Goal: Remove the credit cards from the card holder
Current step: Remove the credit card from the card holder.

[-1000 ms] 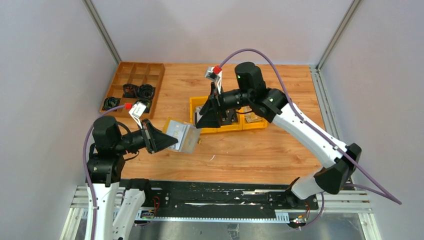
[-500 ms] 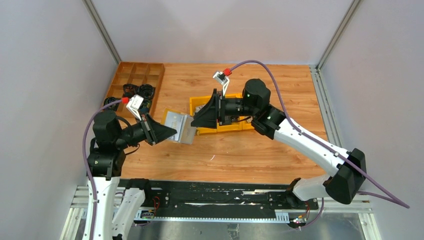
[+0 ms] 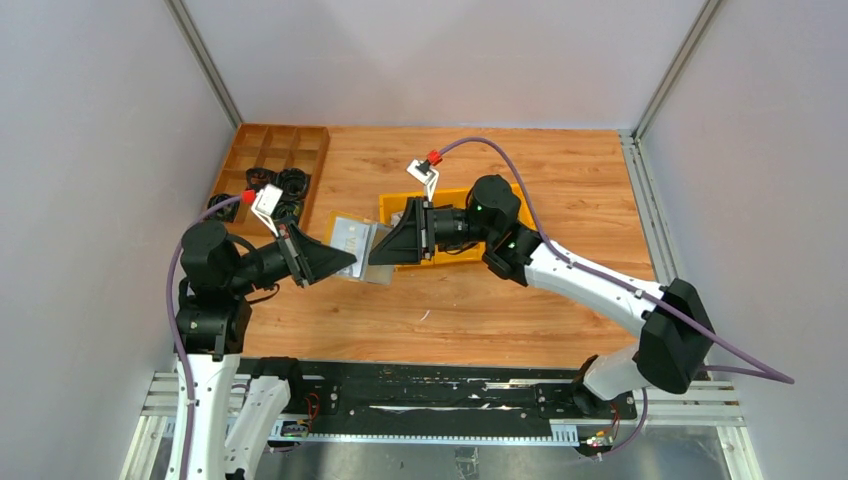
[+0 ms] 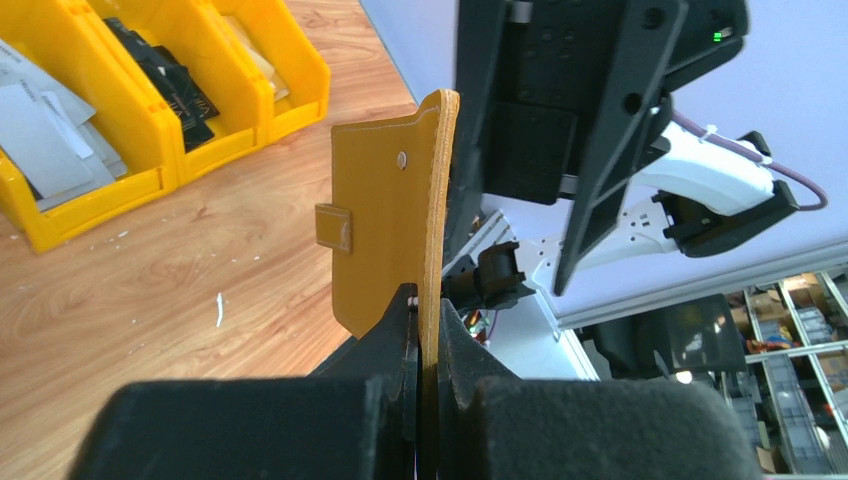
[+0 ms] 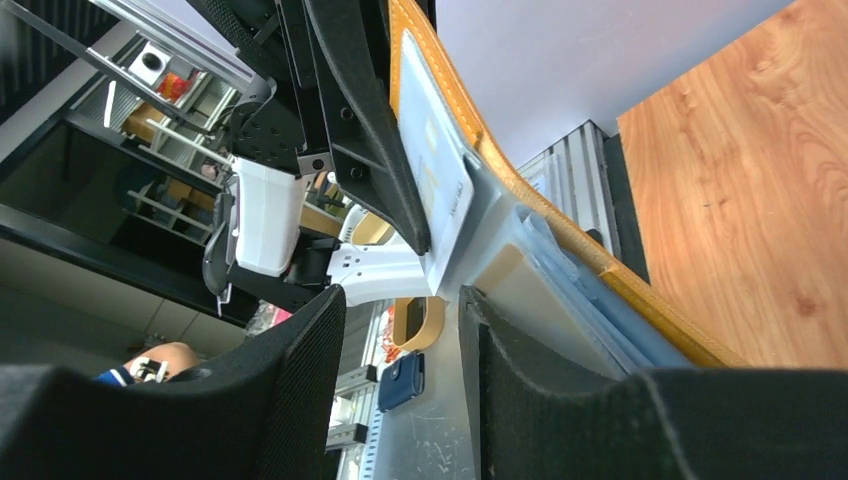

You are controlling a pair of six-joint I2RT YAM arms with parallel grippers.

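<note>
The mustard-yellow card holder (image 3: pixel 352 236) hangs open in the air over the table's left middle. My left gripper (image 3: pixel 346 263) is shut on its edge; the left wrist view shows the jaws (image 4: pixel 429 325) pinching the leather flap (image 4: pixel 385 230). My right gripper (image 3: pixel 376 254) is open, its tips right at the holder's grey-blue sleeved side. In the right wrist view a whitish credit card (image 5: pixel 438 175) sticks out of a sleeve, its end just off the gap between my open fingers (image 5: pixel 400 305). The right finger (image 5: pixel 500 340) lies against the sleeves.
Yellow plastic bins (image 3: pixel 455 200) stand behind the right gripper; in the left wrist view one bin (image 4: pixel 150 180) holds flat grey cards (image 4: pixel 40 130), another black pieces. A brown divided tray (image 3: pixel 270 160) with black items sits at the far left.
My right gripper has swung left from over the yellow bins to the open card holder. My left gripper has lifted the holder slightly up and back.
</note>
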